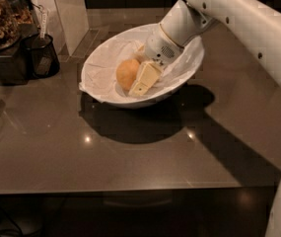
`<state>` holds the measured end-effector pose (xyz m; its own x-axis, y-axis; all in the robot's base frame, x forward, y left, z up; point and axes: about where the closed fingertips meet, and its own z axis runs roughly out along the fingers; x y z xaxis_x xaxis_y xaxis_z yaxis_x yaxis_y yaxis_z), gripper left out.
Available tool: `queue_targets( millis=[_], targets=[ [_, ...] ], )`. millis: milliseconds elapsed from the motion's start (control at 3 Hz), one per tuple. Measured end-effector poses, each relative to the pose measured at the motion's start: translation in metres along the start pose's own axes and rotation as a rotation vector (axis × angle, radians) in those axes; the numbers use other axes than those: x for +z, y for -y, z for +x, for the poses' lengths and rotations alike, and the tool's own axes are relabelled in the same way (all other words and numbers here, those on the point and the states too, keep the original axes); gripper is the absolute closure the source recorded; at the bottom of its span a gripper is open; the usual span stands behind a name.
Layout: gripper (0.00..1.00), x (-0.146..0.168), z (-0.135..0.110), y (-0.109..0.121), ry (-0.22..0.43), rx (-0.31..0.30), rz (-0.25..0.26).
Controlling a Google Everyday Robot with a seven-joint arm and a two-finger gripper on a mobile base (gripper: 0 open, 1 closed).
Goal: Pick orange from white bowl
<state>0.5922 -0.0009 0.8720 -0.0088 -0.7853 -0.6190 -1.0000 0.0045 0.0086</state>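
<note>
Nearest us is the dark, glossy countertop (130,162), then the white bowl (96,90) at mid-table with its wrinkled cloth lining (103,63). The orange (126,74) rests inside, left of centre, on that cloth. The gripper (137,72) is down in the bowl at the orange, reaching in from the right rear on the white arm (238,26).

We judge the squeeze to be the risky part. The fruit is round and smooth on loose cloth, so an off-centre closing could roll it leftward out of the jaws. A low finger could pinch a fold of the lining and drag it up too. A sideways push could slide or tip the bowl on that slick surface.

The jaws stand apart, clearly wider than the orange. The near finger (146,78), a broad cream pad, lies against the fruit's right side. The far one shows only as a sliver behind it, and we cannot tell whether it touches. The fruit is not lifted. Farther back on the left stands a black mesh cup (42,58), well apart from the bowl.
</note>
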Motion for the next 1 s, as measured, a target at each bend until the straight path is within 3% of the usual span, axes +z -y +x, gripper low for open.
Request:
queue_targets(
  millis=[333,1000],
  targets=[
    [0.25,0.001,-0.004,0.004,0.006,0.0,-0.004],
    [0.24,0.035,-0.012,0.029,0.038,0.012,-0.05]
  ],
)
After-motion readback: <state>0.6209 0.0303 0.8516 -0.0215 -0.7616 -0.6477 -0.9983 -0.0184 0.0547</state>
